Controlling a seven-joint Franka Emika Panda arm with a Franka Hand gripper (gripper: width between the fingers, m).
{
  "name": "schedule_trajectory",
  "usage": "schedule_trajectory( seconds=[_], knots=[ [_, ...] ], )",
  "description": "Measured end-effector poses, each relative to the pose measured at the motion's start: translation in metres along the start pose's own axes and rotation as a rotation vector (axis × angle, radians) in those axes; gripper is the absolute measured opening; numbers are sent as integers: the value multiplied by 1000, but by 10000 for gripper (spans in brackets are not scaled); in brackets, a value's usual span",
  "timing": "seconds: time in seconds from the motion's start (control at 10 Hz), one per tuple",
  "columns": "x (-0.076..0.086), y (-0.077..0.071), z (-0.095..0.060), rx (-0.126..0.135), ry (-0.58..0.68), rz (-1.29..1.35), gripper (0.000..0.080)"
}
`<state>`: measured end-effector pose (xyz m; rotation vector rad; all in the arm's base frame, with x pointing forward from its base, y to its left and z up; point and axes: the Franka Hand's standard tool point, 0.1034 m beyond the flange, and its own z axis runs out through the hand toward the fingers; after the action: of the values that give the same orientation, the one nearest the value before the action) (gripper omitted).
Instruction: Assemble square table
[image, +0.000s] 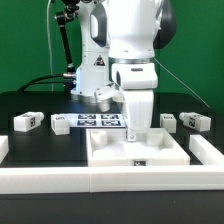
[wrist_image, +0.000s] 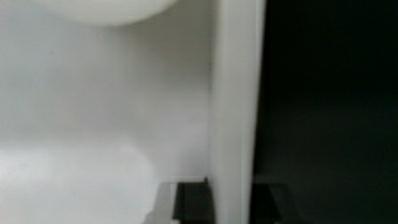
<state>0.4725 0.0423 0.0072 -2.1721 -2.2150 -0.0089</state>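
The tabletop (image: 165, 158) lay front and centre on the black table (image: 45, 142). The gripper (image: 134, 131) hung closed over its back part; whether it pinched anything was hidden. Leg blocks (image: 27, 122) sat on both sides, the marker board (image: 100, 121) just behind, and white rails (image: 207, 150) at the edges.

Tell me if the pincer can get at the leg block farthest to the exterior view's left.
Probably yes: that leg block lies uncovered on the table. The pincer is shut, down in the tabletop, so it must lift and open first.
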Motion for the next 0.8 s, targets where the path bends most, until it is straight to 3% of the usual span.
schedule_trajectory(
  seconds=[0.4, 0.8],
  knots=[
    [28, 16, 0, -18, 3, 2, 61],
    [30, 17, 0, -18, 3, 9, 61]
  ],
)
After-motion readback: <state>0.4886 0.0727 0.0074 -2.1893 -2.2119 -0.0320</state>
